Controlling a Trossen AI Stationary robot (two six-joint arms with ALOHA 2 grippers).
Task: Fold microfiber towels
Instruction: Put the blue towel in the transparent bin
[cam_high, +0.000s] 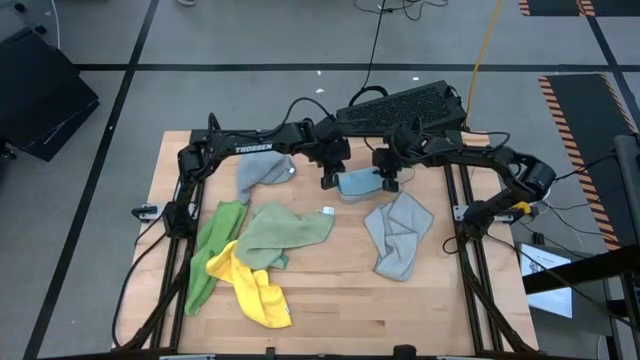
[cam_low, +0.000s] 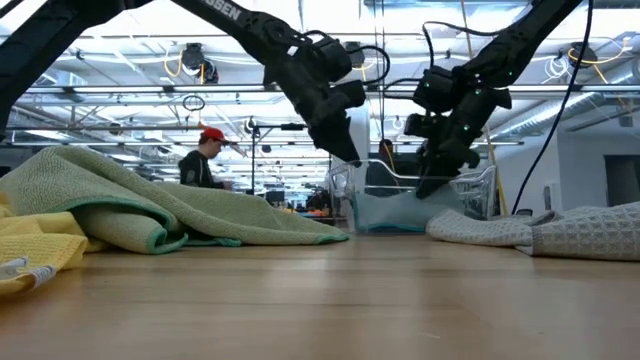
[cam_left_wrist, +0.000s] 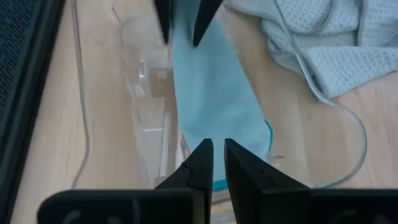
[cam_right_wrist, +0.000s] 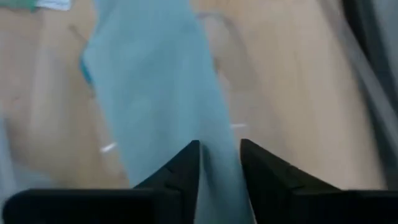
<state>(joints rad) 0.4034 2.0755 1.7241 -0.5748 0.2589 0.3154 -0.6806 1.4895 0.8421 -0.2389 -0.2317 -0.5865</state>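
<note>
both of my claws hang over the light blue towel (cam_high: 356, 183), which lies folded inside the clear plastic bin (cam_left_wrist: 146, 93) at the far middle of the table (cam_high: 340, 300). left claw (cam_high: 329, 181): fingers parted by a narrow slit, nothing between them, tips just above the blue cloth's near edge. right claw (cam_high: 389, 181): fingers parted a little wider, blue cloth showing through the gap below them; i cannot tell whether they touch it. seen level across the table, both claws point down at the bin, one at each side.

outward from there: a grey towel (cam_high: 262, 170) lies crumpled under my left arm, near the bin. a second grey towel (cam_high: 398, 235) lies rumpled on the right half of the table. sage green towel (cam_high: 280, 233) sits spread near the middle, overlapping the yellow towel (cam_high: 255, 287) toward the near edge. bright green towel (cam_high: 212, 250) lies along the left, touching the yellow one.

a person in a red cap (cam_low: 203, 160) stands in the room beyond.
</note>
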